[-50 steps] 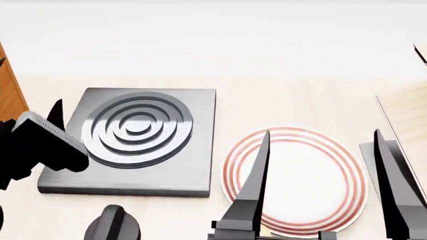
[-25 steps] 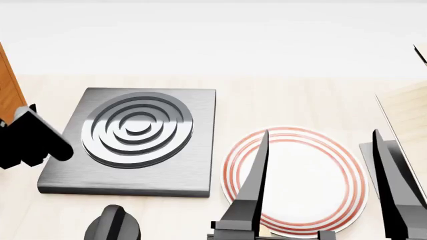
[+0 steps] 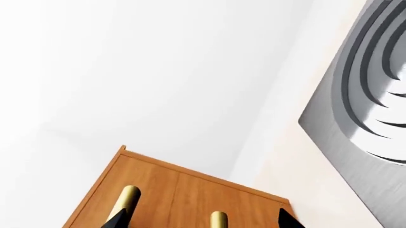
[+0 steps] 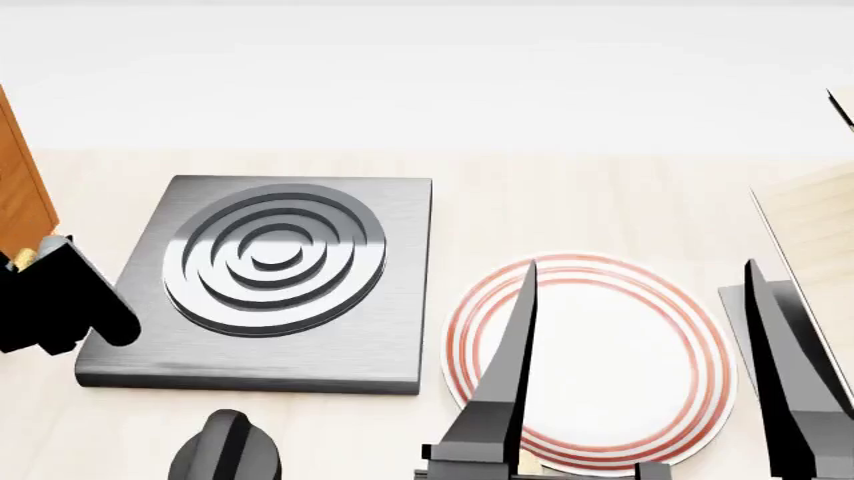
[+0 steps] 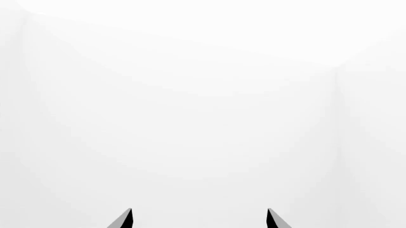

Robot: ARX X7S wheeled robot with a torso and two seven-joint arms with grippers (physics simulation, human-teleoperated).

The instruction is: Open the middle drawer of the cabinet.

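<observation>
Cabinet [image 3: 184, 199]: orange-brown wooden body with stacked drawer fronts and brass bar handles, standing at the far left edge of the head view [image 4: 20, 190], on the pale worktop [image 4: 561, 200]. In the left wrist view two brass handles show, one [image 3: 129, 197] and another [image 3: 218, 219], each on its own panel of the front. Middle drawer: which of the visible panels it is cannot be told from these views; no panel stands proud of the front.

Worktop: light wood grain, carrying every item below.

Stove plate [image 4: 274, 275]: square brushed-grey slab with concentric raised rings, just right of the cabinet. A corner of it also shows in the left wrist view [image 3: 362, 109].

Plate [image 4: 587, 360]: round, white, red rings near the rim, right of the stove plate and apart from it.

Pale wooden rack [image 4: 814, 230]: partly shown at the right edge of the head view.

Left gripper [image 3: 199, 219]: black, low at the left edge of the head view [image 4: 54, 295], beside the cabinet front. Its two fingertips [image 3: 117, 219] stand apart in the wrist view, with a brass handle between them; jaws released, no contact visible.

Right gripper [image 4: 641, 380]: two long dark fingers [image 4: 514, 350] above the plate, spread wide; jaws released, empty. The right wrist view shows only the tips [image 5: 123, 219] against blank white.

Dark knob-like object [image 4: 227, 450]: bottom edge of the head view, identity unclear.
</observation>
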